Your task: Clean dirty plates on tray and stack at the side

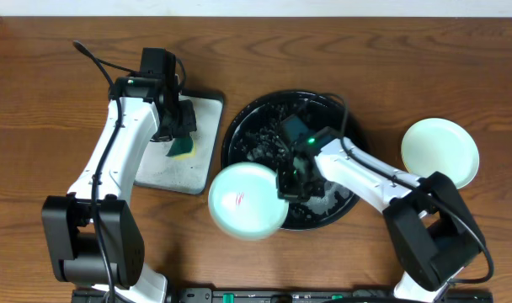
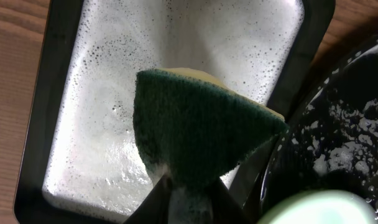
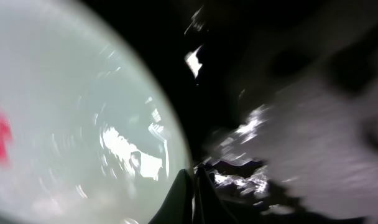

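two closed grasps

we see the right gripper (image 1: 291, 183) pinched on the rim of a red-smeared mint plate (image 1: 244, 200), which overhangs the round black tray (image 1: 232, 133). the left gripper (image 2: 186, 198) clasps a green sponge (image 2: 201, 124) above the foamy rectangular tray (image 2: 108, 130).

The table (image 1: 54, 101) was brown wood with a plain grain and a low satin sheen. The round tray (image 1: 236, 139), near the middle of the desk, was glossy black, wet and flecked with white suds. The smeared plate (image 1: 243, 202), toward the front edge, was smooth, shiny pale mint with bright highlights; whether it was ceramic or plastic could not be told. The other plate (image 1: 440, 151), by the right edge, had the same smooth gloss. The sponge (image 2: 201, 130) showed a coarse, fibrous dark green scouring face over soft yellow foam. The rectangular tray (image 2: 36, 124) had a smooth black rim around white, bubbly lather. The arm casings (image 1: 125, 143) were smooth white plastic.
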Available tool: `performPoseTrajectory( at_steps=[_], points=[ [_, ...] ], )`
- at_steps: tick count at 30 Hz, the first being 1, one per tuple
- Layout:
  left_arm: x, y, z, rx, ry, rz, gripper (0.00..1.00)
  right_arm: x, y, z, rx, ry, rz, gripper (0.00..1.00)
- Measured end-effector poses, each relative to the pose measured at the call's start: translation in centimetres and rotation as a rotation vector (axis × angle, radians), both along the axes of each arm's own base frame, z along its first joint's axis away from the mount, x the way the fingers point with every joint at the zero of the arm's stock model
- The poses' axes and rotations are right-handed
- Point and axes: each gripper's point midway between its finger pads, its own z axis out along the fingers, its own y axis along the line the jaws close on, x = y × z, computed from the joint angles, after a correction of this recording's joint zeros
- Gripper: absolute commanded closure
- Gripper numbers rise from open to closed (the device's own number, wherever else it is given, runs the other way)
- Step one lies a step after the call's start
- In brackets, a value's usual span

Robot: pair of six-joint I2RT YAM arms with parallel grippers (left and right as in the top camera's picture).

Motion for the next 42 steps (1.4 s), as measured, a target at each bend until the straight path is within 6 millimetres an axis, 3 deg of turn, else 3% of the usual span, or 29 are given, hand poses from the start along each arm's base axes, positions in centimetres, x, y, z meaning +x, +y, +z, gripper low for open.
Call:
performPoseTrajectory(
  at_steps=[6, 10, 15, 18, 26, 29, 34, 38, 42],
  points=[
    [0.0, 0.0, 0.0, 0.0, 0.0, 0.0, 0.83, 4.5, -4.5, 0.5, -0.075, -0.146, -0.017, 0.99],
    [0.0, 0.0, 0.0, 0.0, 0.0, 0.0, 0.83, 8.5, -7.2, 0.7, -0.097, -0.297, 0.062, 0.99],
    [0.0, 0.0, 0.0, 0.0, 0.0, 0.0, 0.83, 11.2, -8.7, 1.1, -0.132, -0.43, 0.244, 0.74],
    [0.0, 0.0, 0.0, 0.0, 0.0, 0.0, 0.83, 10.8, -9.0, 1.3, -0.144, -0.421, 0.273, 0.6],
    [0.0, 0.0, 0.0, 0.0, 0.0, 0.0, 0.83, 5.7, -9.6, 1.4, -0.125, -0.183, 0.073, 0.6],
    [0.0, 0.0, 0.0, 0.0, 0.0, 0.0, 0.83, 6.0, -9.3, 0.8, -0.107, -0.199, 0.02, 0.6],
    [0.0, 0.0, 0.0, 0.0, 0.0, 0.0, 0.83, 7.1, -9.7, -1.0, -0.125, -0.275, -0.029, 0.71],
    [-0.1, 0.0, 0.0, 0.0, 0.003, 0.0, 0.83, 6.8, -9.9, -1.2, -0.121, -0.266, -0.019, 0.71],
    [-0.1, 0.0, 0.0, 0.0, 0.005, 0.0, 0.83, 5.2, -9.7, -1.0, -0.089, -0.188, 0.011, 0.72]
  ],
)
